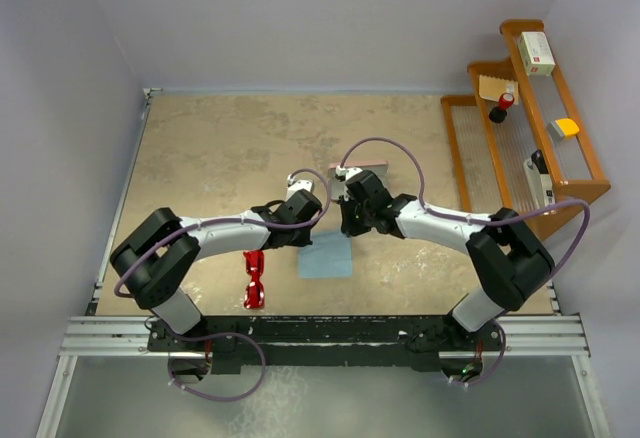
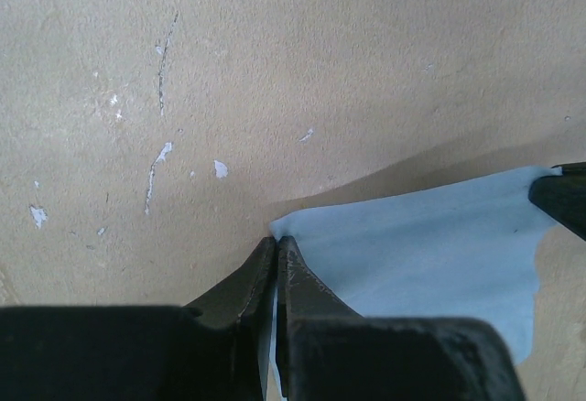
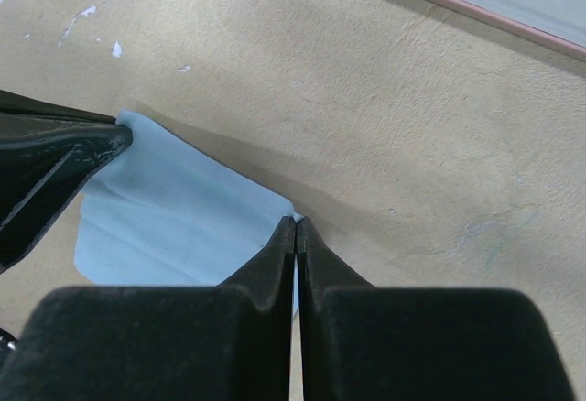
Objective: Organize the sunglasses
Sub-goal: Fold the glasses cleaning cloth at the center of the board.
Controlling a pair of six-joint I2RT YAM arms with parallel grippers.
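The red sunglasses (image 1: 255, 280) lie on the tan table near the front edge, to the left of a light blue cloth (image 1: 326, 256), and neither gripper touches them. My left gripper (image 1: 311, 226) is shut on the cloth's far left corner (image 2: 276, 241). My right gripper (image 1: 347, 228) is shut on its far right corner (image 3: 296, 222). The cloth (image 2: 430, 254) lies mostly on the table, its far edge lifted only slightly. A pink case (image 1: 366, 167) lies just beyond the right gripper, mostly hidden; its rim (image 3: 476, 12) shows in the right wrist view.
A wooden stepped rack (image 1: 580, 173) stands at the right edge. It holds a white box (image 1: 537, 53), a red-capped bottle (image 1: 503, 104) and a yellow item (image 1: 566, 128). Purple cables loop over both arms.
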